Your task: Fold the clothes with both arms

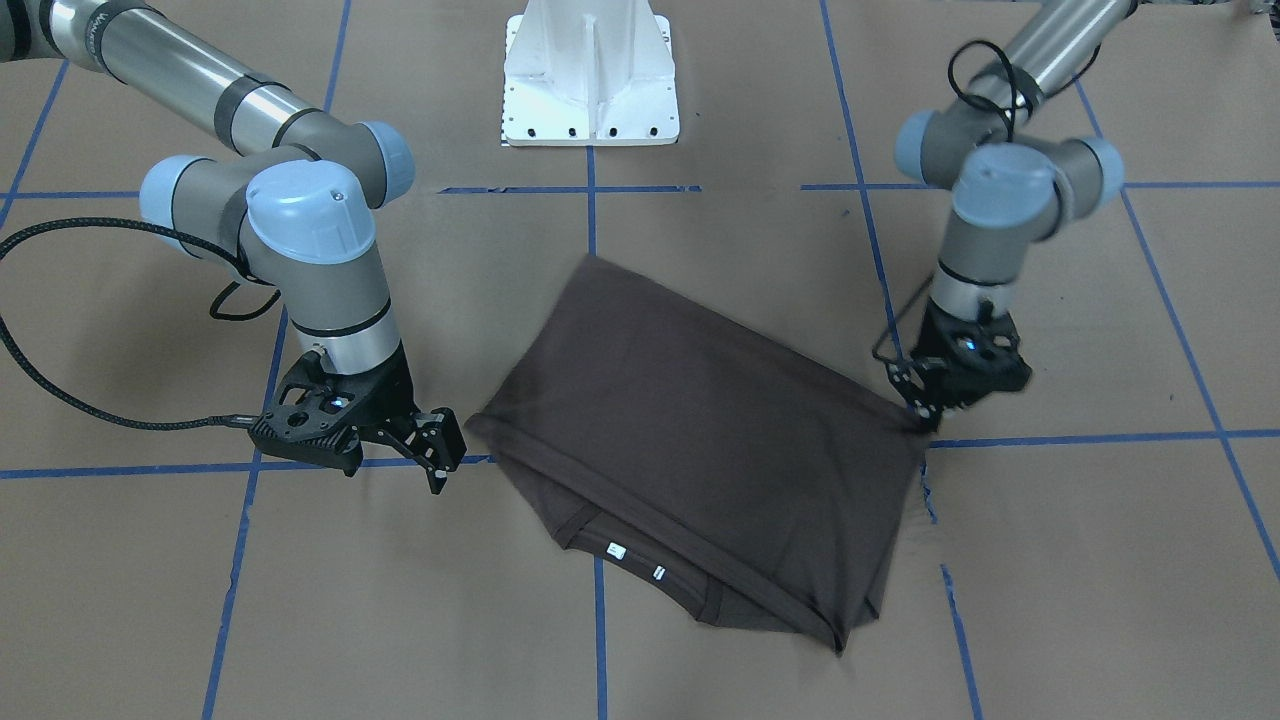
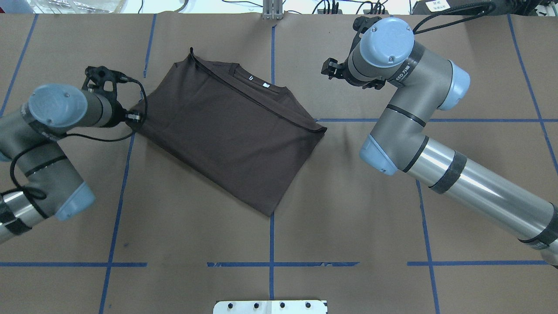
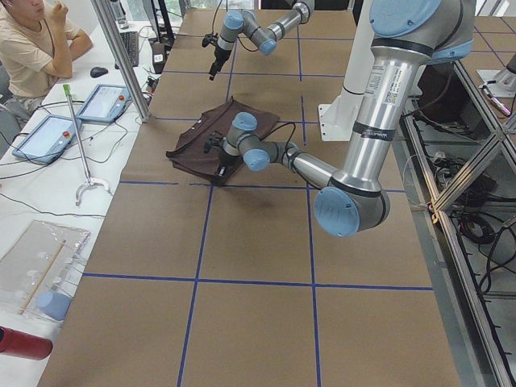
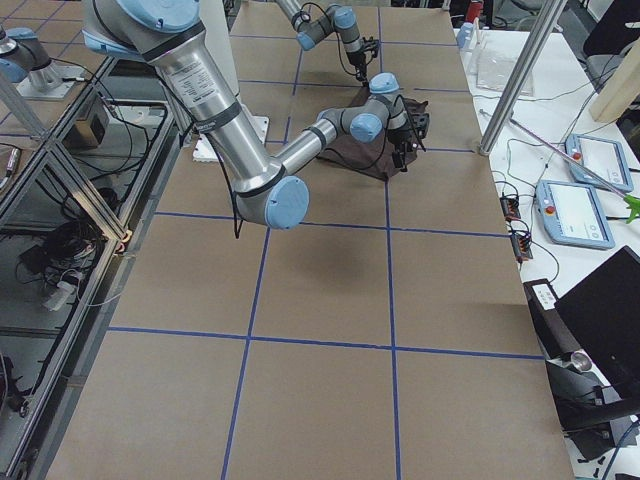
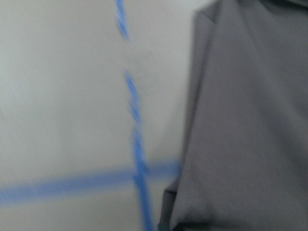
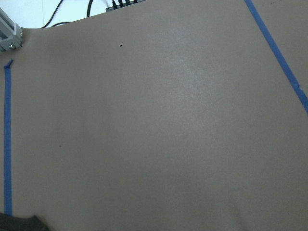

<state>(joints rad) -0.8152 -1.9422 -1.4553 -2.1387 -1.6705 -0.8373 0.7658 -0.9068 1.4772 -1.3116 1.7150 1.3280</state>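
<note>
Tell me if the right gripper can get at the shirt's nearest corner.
Probably yes. The right gripper hangs open just beside the shirt, with only bare paper between it and that corner. The left gripper is at the opposite corner, out of the way.

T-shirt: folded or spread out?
Folded. The T-shirt lies as a compact rectangle, with an upper layer's edge crossing it beside the collar.

Count as I read it from the remote station:

- T-shirt (image 1: 690, 420): one, with two white neck tags (image 1: 616, 550).
- Arms: two, the left arm (image 1: 1000, 200) and the right arm (image 1: 310, 250).
- Grippers: two, the left gripper (image 1: 925, 415) and the right gripper (image 1: 445, 455).
- White pedestal (image 1: 590, 80): one.
- Operator (image 3: 32, 48): one.
- Tablets (image 3: 109, 101): two.
</note>
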